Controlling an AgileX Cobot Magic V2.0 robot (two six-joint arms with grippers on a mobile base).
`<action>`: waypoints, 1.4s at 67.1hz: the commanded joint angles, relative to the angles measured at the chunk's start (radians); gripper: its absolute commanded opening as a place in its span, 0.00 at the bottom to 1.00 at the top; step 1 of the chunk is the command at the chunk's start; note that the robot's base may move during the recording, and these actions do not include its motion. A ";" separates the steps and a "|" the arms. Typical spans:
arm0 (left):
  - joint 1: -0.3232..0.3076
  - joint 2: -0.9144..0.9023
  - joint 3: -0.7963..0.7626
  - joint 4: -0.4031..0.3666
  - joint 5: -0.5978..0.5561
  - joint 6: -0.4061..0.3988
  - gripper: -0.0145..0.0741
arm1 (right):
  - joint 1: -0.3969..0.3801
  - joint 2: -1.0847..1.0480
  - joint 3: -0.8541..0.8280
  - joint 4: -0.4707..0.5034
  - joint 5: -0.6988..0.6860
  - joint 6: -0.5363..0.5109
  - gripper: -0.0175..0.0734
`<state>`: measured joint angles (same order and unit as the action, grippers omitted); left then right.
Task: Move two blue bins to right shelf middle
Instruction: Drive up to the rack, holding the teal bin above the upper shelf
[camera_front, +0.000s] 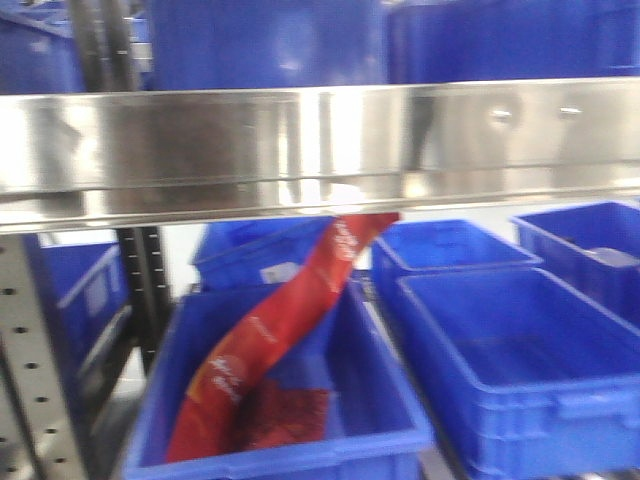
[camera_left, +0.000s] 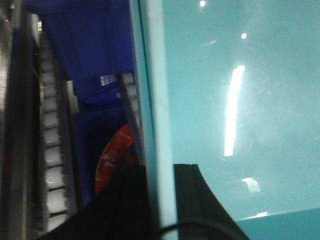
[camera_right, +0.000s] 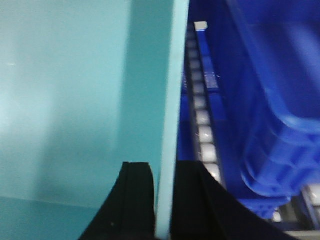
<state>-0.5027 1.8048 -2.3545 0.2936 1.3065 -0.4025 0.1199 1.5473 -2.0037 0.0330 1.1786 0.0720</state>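
Your left tool (camera_left: 160, 200) & right tool (camera_right: 164, 200) each pinch a side wall of the pale teal plastic bin (camera_left: 240, 115), jaws nearly closed on it. Blue plastic bins (camera_front: 520, 370) sit on the roller shelf (camera_right: 202, 120) below the steel shelf beam (camera_front: 320, 150); one holds a red foil bag (camera_front: 270, 360).

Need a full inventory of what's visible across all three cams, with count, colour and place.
Blue bins: several, exact count unclear, blue, on the shelf levels in the front view and beside both wrist views.
Red bag: one, red with pale print, leaning in the front-left bin.
Shelf beam: one, shiny metal, across the front view.
Roller tracks: white rollers under the bins, in both wrist views.
Teal bin wall: pale teal, its rim between each gripper's fingers; one bin or two cannot be told.
Left gripper: black, shut on the teal rim.
Right gripper: black, shut on the teal rim.
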 joint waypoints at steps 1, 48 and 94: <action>-0.002 -0.021 -0.017 0.009 -0.085 -0.001 0.04 | 0.004 -0.022 -0.020 0.035 -0.072 -0.014 0.01; -0.002 -0.021 -0.017 0.009 -0.085 -0.001 0.04 | 0.004 -0.011 -0.020 0.035 -0.083 -0.014 0.01; -0.002 -0.021 -0.017 0.009 -0.085 -0.001 0.04 | 0.004 -0.011 -0.020 0.035 -0.187 -0.014 0.01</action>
<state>-0.5027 1.8048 -2.3545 0.3050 1.3041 -0.4104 0.1199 1.5506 -2.0037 0.0330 1.0979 0.0701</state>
